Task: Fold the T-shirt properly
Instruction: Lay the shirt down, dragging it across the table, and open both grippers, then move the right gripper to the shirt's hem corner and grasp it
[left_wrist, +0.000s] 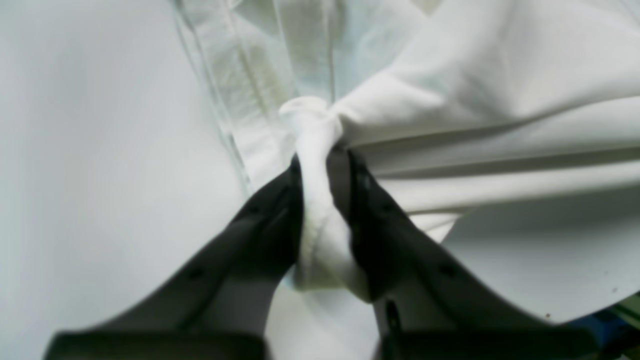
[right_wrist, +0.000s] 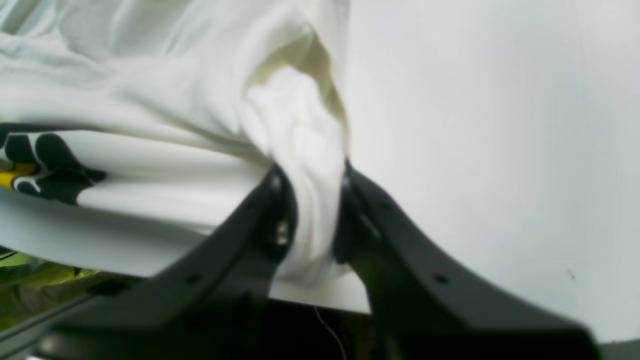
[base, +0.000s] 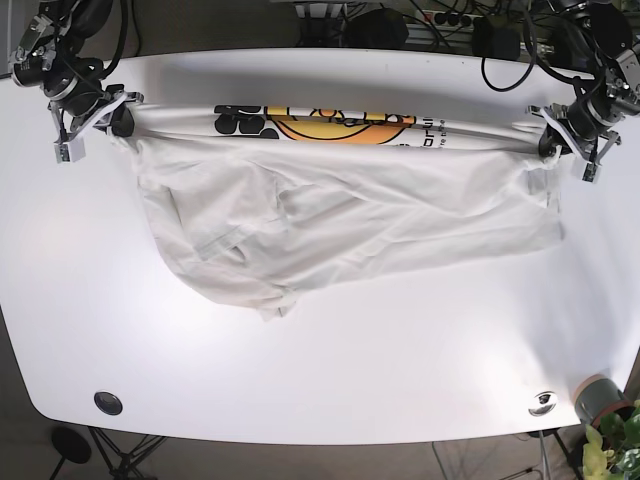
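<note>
A white T-shirt (base: 340, 225) lies spread across the far half of a white table (base: 320, 370), stretched taut along its far edge between the two arms. That far edge runs almost straight from one side to the other, and a printed design (base: 320, 126) in black, yellow and orange shows along it, rolled partly under. Below the tight edge the cloth sags toward the near side in loose wrinkles, with one rumpled lobe reaching nearest at left of centre.

The right gripper (base: 112, 113), at the far left of the table as seen from above, has its dark fingers (right_wrist: 272, 220) pinched on a bunched corner of the shirt; from its own wrist camera the white fabric fills the narrow gap between the jaws, and a bit of the black and yellow print peeks out at the left. The left gripper (base: 556, 135), at the far right, is likewise clamped on a gathered wad of cloth, with a hem seam visible between its fingers (left_wrist: 372, 220) and folds fanning away to the right.

Near the table's front edge sit a small dark round disc (base: 108, 403) at the left and a silvery one (base: 543, 402) at the right.
</note>
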